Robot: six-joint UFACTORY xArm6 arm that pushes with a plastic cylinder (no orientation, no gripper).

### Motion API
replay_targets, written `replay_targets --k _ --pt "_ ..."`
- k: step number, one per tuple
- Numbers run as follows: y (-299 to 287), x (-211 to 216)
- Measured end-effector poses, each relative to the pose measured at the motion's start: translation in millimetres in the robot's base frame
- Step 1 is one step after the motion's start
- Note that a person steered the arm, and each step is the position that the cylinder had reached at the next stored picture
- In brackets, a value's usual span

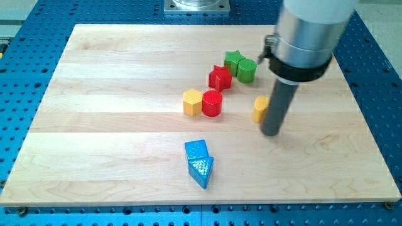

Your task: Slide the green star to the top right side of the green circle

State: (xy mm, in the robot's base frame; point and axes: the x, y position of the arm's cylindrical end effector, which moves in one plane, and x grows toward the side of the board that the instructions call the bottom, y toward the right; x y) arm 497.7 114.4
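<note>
The green star (233, 60) sits on the wooden board (113, 94) touching the left side of the green circle (246, 69), a short cylinder. My tip (271, 133) is below and to the right of both, well apart from them. The rod stands just right of a yellow block (259, 108), which it partly hides.
A red star (220, 78) lies below-left of the green star. A red cylinder (212, 103) and a yellow hexagon (192, 102) sit side by side below it. A blue cube (196, 149) and a blue triangle (201, 171) lie near the board's bottom.
</note>
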Motion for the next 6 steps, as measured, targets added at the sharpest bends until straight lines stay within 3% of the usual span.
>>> replay_targets --k 2,3,5,6 --pt "-54 -31" --pt "-41 -89" --pt "-73 -167" --pt "-62 -187"
